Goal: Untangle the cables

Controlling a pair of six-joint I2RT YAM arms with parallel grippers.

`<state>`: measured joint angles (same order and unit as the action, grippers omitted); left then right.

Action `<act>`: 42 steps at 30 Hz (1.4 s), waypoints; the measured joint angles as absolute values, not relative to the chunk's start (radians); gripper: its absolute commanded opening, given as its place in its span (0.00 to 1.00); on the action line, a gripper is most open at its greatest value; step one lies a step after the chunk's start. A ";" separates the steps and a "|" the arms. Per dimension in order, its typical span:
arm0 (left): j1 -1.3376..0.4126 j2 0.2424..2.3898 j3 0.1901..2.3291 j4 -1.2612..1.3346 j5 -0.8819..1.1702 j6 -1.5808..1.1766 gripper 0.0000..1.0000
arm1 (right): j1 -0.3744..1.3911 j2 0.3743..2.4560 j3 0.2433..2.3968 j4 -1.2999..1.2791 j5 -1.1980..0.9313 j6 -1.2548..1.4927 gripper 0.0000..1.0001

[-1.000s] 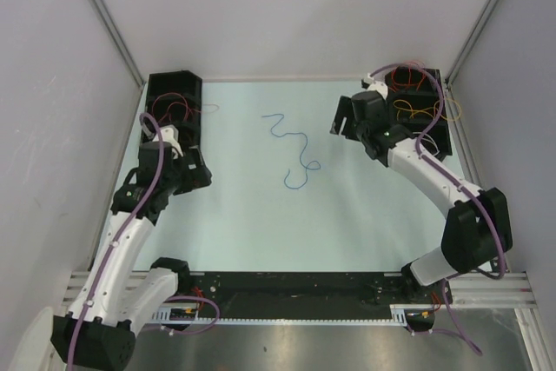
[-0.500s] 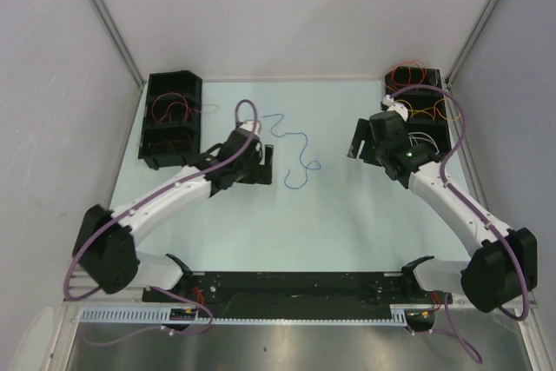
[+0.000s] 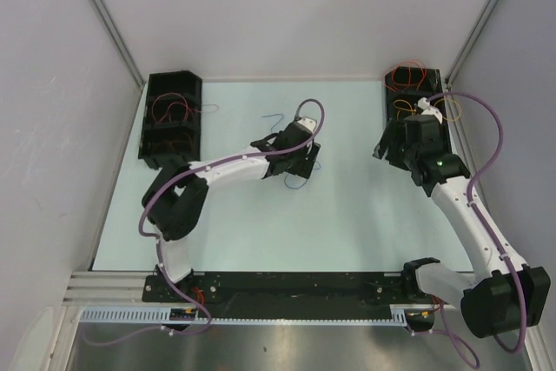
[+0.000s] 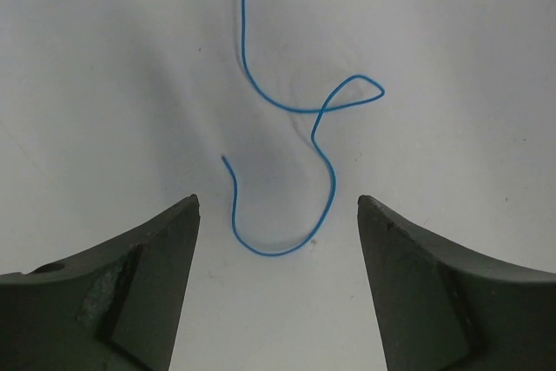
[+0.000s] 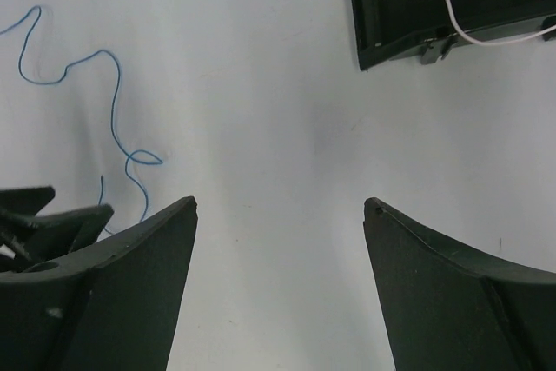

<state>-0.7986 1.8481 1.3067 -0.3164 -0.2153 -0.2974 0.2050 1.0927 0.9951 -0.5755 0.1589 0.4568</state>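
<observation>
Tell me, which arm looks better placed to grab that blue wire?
Left: the left gripper hangs open over the curled end of the blue wire; the right gripper is off beside the black tray.

No readable text, label, brand or number shows on the black plastic bins, the white-and-black robot arms or the pale table.

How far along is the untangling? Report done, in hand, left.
Done: red cables sit in the left bin; one blue cable lies alone on the table. In hand: the left tool hovers open over its hooked end, not gripping yet. Left: picking up the blue cable; the right tool is open, holding nothing.
</observation>
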 measured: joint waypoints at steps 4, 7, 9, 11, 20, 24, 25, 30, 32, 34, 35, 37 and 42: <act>-0.801 1.934 1.391 -0.311 -0.205 -0.250 0.70 | 0.204 1.099 0.979 -0.577 0.131 0.449 0.82; -0.806 1.984 1.440 -0.309 -0.204 -0.226 0.70 | 0.200 1.101 0.973 -0.577 0.110 0.443 0.81; -0.809 2.002 1.454 -0.307 -0.202 -0.214 0.70 | 0.200 1.101 0.973 -0.576 0.099 0.441 0.81; -0.812 2.016 1.456 -0.301 -0.197 -0.201 0.69 | 0.200 1.101 0.973 -0.576 0.092 0.440 0.81; -0.847 2.101 1.525 -0.301 -0.181 -0.153 0.66 | 0.201 1.101 0.962 -0.574 0.070 0.433 0.81; -0.861 2.138 1.566 -0.301 -0.196 -0.138 0.61 | 0.200 1.101 0.961 -0.572 0.063 0.432 0.81; -0.862 2.146 1.572 -0.301 -0.203 -0.133 0.58 | 0.200 1.101 0.960 -0.571 0.062 0.432 0.81; -0.864 2.178 1.597 -0.300 -0.227 -0.119 0.38 | 0.200 1.101 0.950 -0.570 0.056 0.432 0.81; -0.863 2.188 1.599 -0.300 -0.234 -0.113 0.10 | 0.200 1.102 0.948 -0.571 0.053 0.432 0.81; -0.863 2.194 1.602 -0.300 -0.238 -0.109 0.00 | 0.200 1.102 0.947 -0.570 0.051 0.432 0.81; -0.863 2.196 1.606 -0.301 -0.239 -0.108 0.00 | 0.200 1.102 0.946 -0.570 0.049 0.432 0.81; -0.863 2.200 1.618 -0.300 -0.241 -0.104 0.00 | 0.200 1.103 0.946 -0.569 0.045 0.432 0.81; -0.862 2.204 1.674 -0.335 -0.261 -0.107 0.00 | 0.200 1.108 0.946 -0.567 0.043 0.432 0.81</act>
